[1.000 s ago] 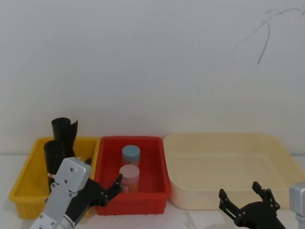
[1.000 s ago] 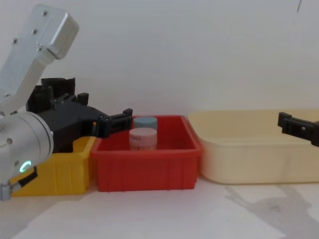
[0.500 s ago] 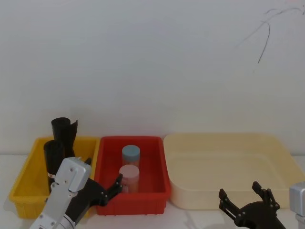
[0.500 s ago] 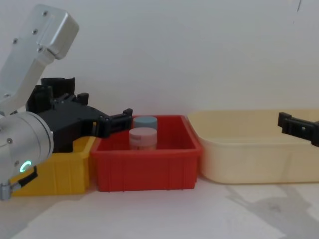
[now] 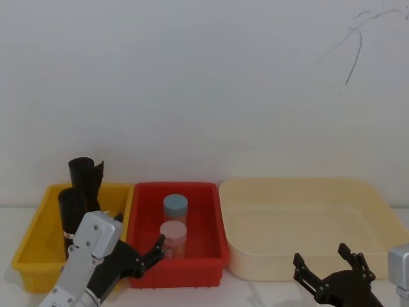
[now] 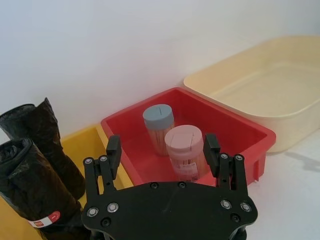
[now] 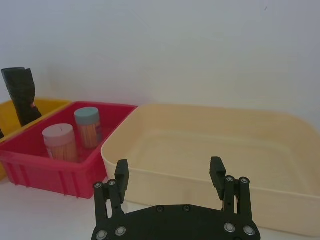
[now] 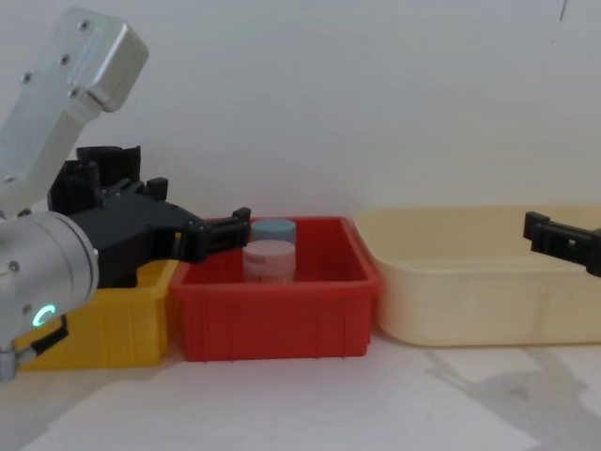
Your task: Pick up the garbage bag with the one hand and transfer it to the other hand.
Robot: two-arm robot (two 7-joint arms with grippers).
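Observation:
The garbage bag point(image 5: 70, 208) point(image 6: 31, 187) stands upright in the yellow bin point(image 5: 29, 249), a tall black crinkled roll with a red-and-white label low on it. My left gripper point(image 5: 139, 231) point(image 6: 162, 145) point(image 8: 199, 199), on the green-ringed arm, hovers open and holds nothing. It is at the near edge of the yellow and red bins, to the right of the bag and apart from it. My right gripper point(image 5: 326, 259) point(image 7: 169, 167) waits open in front of the cream tray, far from the bag.
A second black roll point(image 5: 86, 176) point(image 6: 47, 135) stands behind the labelled one. The red bin point(image 5: 211, 256) point(image 8: 282, 319) holds a blue-lidded jar point(image 5: 176, 208) and a pink-lidded jar point(image 5: 173, 235). A large cream tray point(image 5: 307, 192) lies to the right. A white wall rises close behind.
My left arm has drifted very slightly lower. The bag, the bins and my right gripper have not moved.

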